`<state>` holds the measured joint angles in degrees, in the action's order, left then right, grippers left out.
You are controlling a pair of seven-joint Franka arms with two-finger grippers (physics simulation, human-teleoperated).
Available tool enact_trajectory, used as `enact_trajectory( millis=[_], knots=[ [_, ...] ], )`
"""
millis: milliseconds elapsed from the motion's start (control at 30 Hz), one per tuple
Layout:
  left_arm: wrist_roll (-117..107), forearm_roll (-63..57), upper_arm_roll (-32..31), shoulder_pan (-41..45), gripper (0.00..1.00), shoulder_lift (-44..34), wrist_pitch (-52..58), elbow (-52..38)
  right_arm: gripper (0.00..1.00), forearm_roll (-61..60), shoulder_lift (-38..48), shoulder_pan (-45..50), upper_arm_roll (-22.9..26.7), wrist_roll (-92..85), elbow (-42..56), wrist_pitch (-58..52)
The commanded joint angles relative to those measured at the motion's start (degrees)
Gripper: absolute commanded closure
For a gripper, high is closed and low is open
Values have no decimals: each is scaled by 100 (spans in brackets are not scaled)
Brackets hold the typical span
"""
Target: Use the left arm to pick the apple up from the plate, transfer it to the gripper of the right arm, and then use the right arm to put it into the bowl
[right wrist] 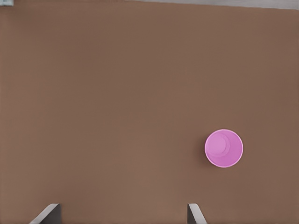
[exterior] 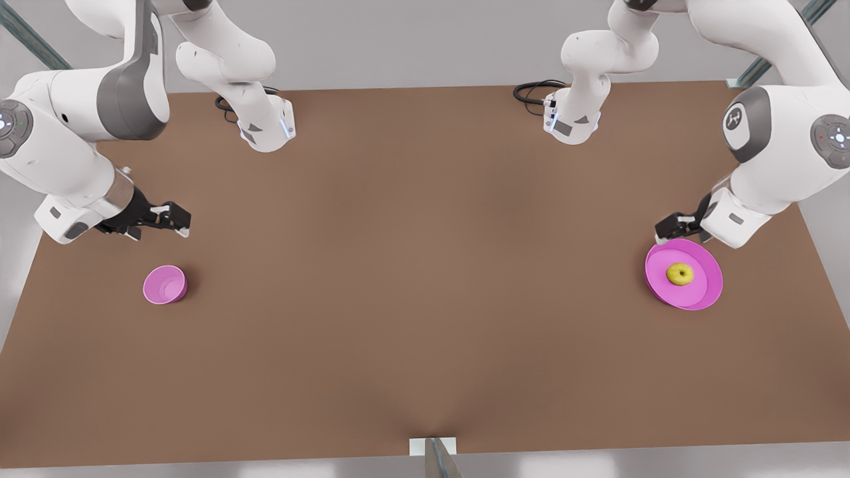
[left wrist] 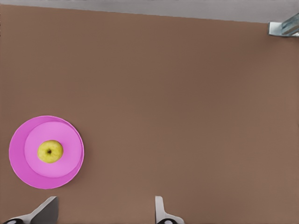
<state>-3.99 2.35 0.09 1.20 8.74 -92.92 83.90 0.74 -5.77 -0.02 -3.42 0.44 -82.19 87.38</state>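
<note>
While both arms hang apart over the brown tabletop (exterior: 425,279), the pickup has not yet begun.

At the front view's right, the left arm's black open-linkage claw (exterior: 672,228) hovers with its fingers (left wrist: 46,208) spread and empty, beside the far rim of the wide, shallow magenta plate (exterior: 707,292); the small round yellow-green apple (exterior: 679,273) sits at the plate's centre. To grasp well, that claw should probably centre over the apple, descend straight and close across its widest part. The right arm's compact black claw (exterior: 169,219) waits agape near the small deep pink bowl (exterior: 165,285) at far left.
</note>
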Motion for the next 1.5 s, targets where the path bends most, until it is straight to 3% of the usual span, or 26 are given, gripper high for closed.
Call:
enact_trajectory(
  millis=[0,67,200,367,767,1367,1467],
  knots=[
    [74,3,-8,-40,0,32,-235,-5,0,-4,6,10,-1,-18,2,77],
    [162,20,53,-295,0,541,-647,56,0,-4,6,10,-1,-18,2,77],
    [2349,381,53,-1314,0,726,-3451,2192,0,-4,6,-7,-1,-27,2,77],
    [4546,398,53,-2097,0,1086,-4954,3115,0,-4,6,10,-1,-27,2,68],
    [5180,653,53,-2387,0,1974,-5227,3115,0,-13,6,-16,-1,-35,-7,68],
    [5180,671,35,-2326,0,2255,-5315,3133,0,-13,-3,-25,-1,-44,-16,68],
    [5180,671,35,-2326,7,2282,-5333,3133,0,-13,-3,-25,-1,-44,-16,68]
  ],
)
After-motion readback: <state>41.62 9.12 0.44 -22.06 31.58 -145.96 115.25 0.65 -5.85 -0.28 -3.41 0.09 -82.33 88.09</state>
